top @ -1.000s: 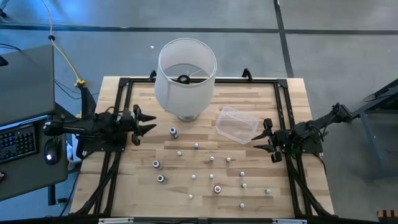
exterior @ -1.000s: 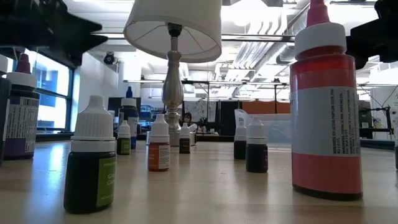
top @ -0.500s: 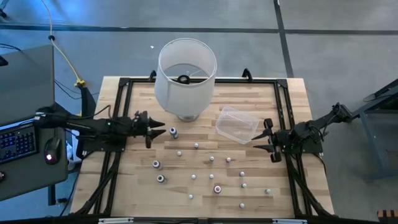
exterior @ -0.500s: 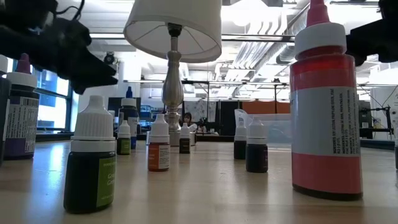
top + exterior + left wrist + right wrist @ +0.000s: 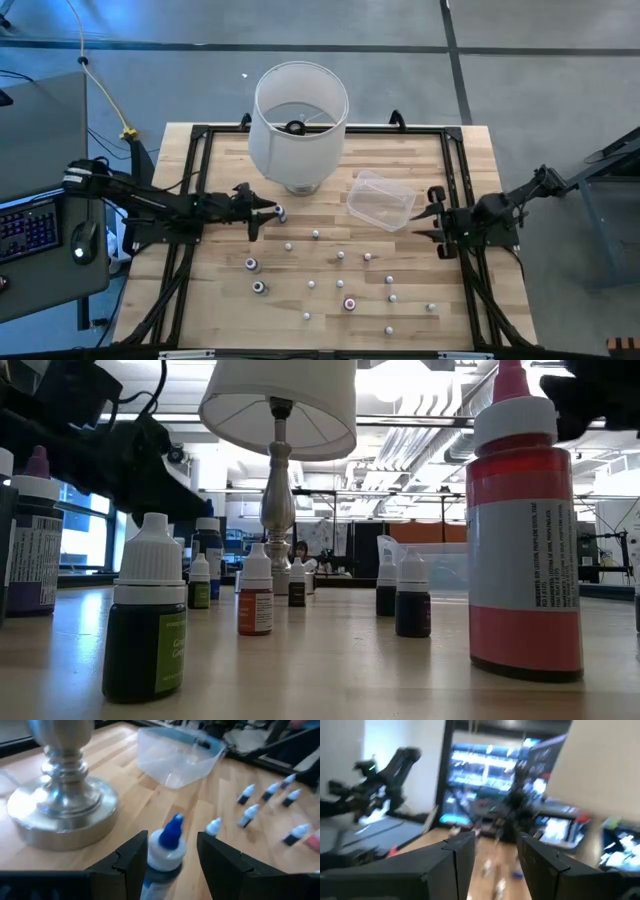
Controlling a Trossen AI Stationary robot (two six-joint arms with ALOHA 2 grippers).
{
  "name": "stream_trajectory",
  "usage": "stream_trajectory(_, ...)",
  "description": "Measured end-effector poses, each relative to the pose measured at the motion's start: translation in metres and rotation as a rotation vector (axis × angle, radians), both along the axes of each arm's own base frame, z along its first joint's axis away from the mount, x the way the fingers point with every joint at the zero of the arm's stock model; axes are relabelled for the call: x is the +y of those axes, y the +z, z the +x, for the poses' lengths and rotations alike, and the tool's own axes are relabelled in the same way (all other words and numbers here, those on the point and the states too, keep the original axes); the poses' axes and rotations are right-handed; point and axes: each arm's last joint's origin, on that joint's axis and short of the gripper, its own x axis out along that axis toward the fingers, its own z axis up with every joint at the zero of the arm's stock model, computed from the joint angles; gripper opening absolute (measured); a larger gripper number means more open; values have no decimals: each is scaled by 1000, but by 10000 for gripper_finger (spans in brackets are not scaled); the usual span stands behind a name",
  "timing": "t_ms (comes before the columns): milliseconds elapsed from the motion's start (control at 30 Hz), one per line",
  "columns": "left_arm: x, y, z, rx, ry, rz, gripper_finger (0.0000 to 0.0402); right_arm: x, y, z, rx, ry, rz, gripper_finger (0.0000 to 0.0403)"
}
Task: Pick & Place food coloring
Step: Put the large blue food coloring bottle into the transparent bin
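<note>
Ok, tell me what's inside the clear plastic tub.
The clear plastic tub looks empty: the wooden table shows through its base and no food coloring bottles sit in it. They all stand outside on the table.

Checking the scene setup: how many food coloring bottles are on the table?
15 food coloring bottles: one between the open left gripper's fingers, two left of centre, twelve scattered rightward. The lampshade may hide more.

Pale wood-plank tabletop (image 5: 330, 300) with a smooth sheen, polished shiny metal lamp base (image 5: 60, 815), clear glossy plastic tub (image 5: 177, 757), matt white lampshade (image 5: 300, 125)
</note>
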Motion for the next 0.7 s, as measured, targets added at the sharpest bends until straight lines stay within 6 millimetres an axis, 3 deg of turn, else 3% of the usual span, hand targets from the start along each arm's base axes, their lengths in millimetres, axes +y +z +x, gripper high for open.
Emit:
stream_trajectory(200,1,0,0,4,42,13,169,-7,8,-2,-63,-202,52,140)
stream_trajectory(467,1,0,0,4,23,7,169,-6,7,4,-38,-184,182,140)
stream_trajectory(700,1,0,0,9,23,34,169,-7,6,25,-33,-203,237,140)
